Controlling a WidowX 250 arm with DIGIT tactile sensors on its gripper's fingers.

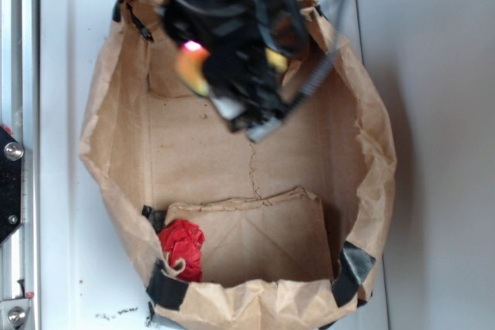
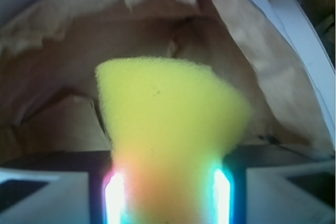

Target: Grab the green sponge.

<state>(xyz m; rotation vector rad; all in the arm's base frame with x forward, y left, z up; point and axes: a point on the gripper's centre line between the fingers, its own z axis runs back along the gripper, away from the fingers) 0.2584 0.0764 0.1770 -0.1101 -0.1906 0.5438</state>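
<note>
The green sponge point(image 2: 168, 124), a yellow foam block, fills the middle of the wrist view, pinched at its lower end between my two glowing fingers point(image 2: 114, 198). My gripper point(image 2: 168, 200) is shut on it, and the foam flares wide beyond the jaws. In the exterior view the black arm hangs over the back of the brown paper bag point(image 1: 116, 113). The gripper point(image 1: 232, 63) is there, with bits of the sponge point(image 1: 193, 67) showing yellow-orange at its side. The sponge is held above the bag's floor.
A red wrinkly lump point(image 1: 182, 246) lies in the bag's front left corner beside a folded paper flap point(image 1: 263, 237). The bag's crumpled walls rise on all sides. It stands on a white surface point(image 1: 58, 214), with a metal rail point(image 1: 15, 75) at the left.
</note>
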